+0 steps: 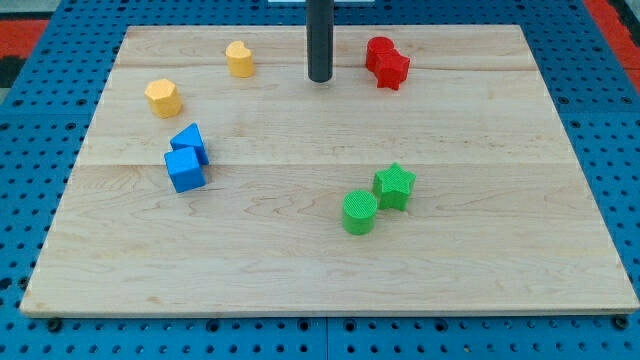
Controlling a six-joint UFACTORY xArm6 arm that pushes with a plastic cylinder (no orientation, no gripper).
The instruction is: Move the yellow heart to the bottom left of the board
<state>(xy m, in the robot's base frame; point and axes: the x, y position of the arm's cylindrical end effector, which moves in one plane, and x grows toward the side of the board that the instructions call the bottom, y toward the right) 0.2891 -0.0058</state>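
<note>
While the yellow heart point(239, 59) sits near the board's point(480, 290) top edge, left of centre, the tip point(319, 78) rests just to its right, apart from it. No jaws exist on this rod. Lower-left of the heart lies a yellow hexagon point(162, 97); further below, two touching blue blocks point(187, 159). Right of the heart, beyond the tip, two red blocks point(386, 62) touch; far lower-right, green cylinder point(359, 212) meets green star point(394, 186).

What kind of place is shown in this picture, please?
Probably a robotics lab bench. A wooden board rests on a blue perforated surface, small coloured blocks like the yellow heart are scattered on it, and my tip stands right of that heart.
</note>
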